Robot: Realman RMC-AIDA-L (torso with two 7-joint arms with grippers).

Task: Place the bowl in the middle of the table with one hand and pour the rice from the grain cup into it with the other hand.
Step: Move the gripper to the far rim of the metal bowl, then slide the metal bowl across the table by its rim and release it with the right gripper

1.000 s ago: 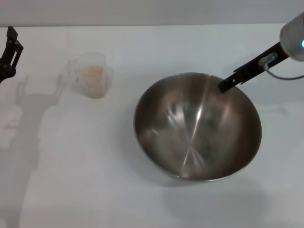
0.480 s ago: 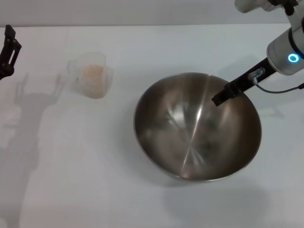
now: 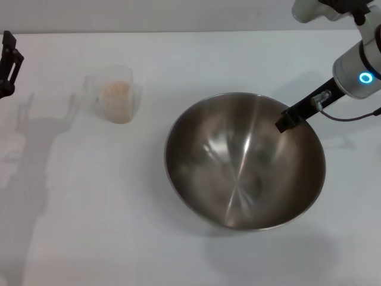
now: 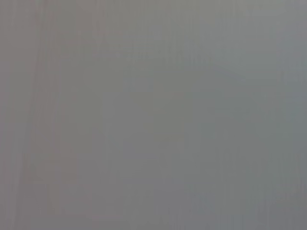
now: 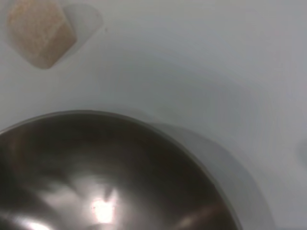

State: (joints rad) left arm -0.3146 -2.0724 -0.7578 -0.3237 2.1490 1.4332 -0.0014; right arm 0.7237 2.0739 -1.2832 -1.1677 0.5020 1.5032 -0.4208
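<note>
Your right gripper (image 3: 286, 121) sits at the shiny steel bowl (image 3: 238, 179) rim; I cannot tell its grip.

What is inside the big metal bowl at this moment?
The bowl holds no rice; only the right gripper reaches over its rim. The rice sits in the cup.

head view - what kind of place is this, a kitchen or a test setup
Probably a lab test bench, not a real kitchen: a plain white table holds only a steel bowl and a grain cup of rice, with the right gripper at the bowl's rim and the left gripper at the table's edge.
</note>
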